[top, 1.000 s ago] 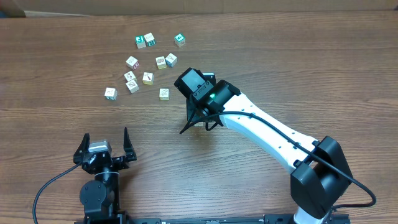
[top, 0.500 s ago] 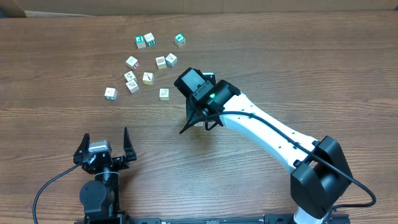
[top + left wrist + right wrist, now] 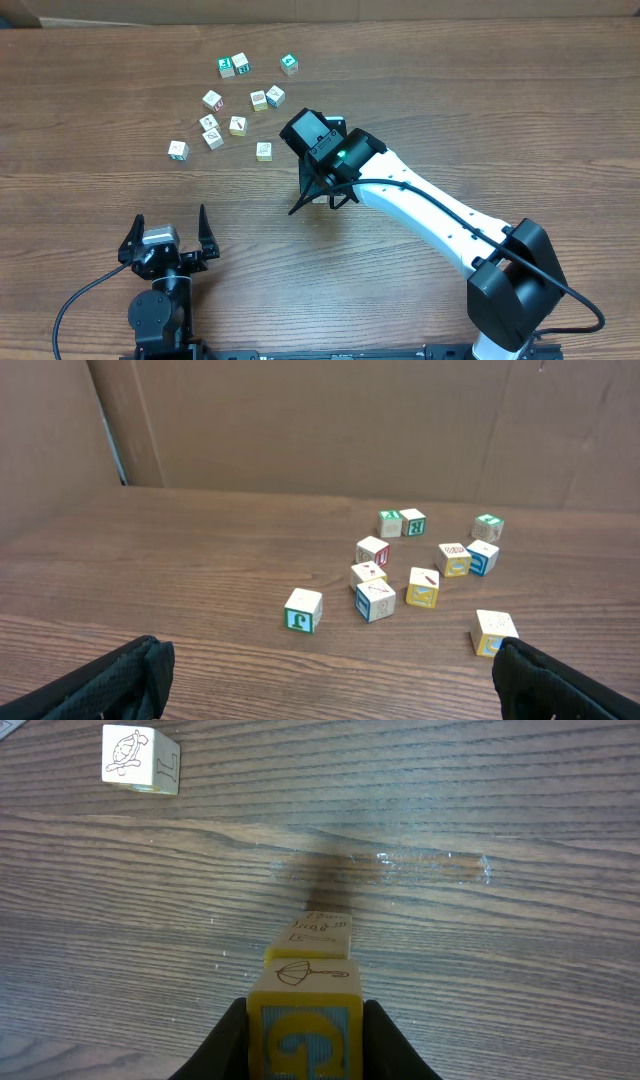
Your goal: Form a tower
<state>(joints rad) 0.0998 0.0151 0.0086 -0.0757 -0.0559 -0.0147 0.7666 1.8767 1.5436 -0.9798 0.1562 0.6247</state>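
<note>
1. Wood-grain table (image 3: 480,90), seen from overhead: the right gripper (image 3: 322,190) points down near the middle, and the tower beneath it cannot be made out. Loose cubes (image 3: 238,125) lie grouped close together, up and to the left. The left gripper (image 3: 168,232) sits at the near edge with its jaws spread.
2. Left wrist: its black fingers (image 3: 120,680) show at the lower corners, wide apart with nothing between them. The loose cubes lie ahead.
3. Right wrist: the jaws are clamped on a yellow cube (image 3: 305,995) with an umbrella drawing. It tops the tower (image 3: 320,932), whose lower cube peeks out beyond it. A turtle-marked cube (image 3: 140,760) lies apart.
</note>
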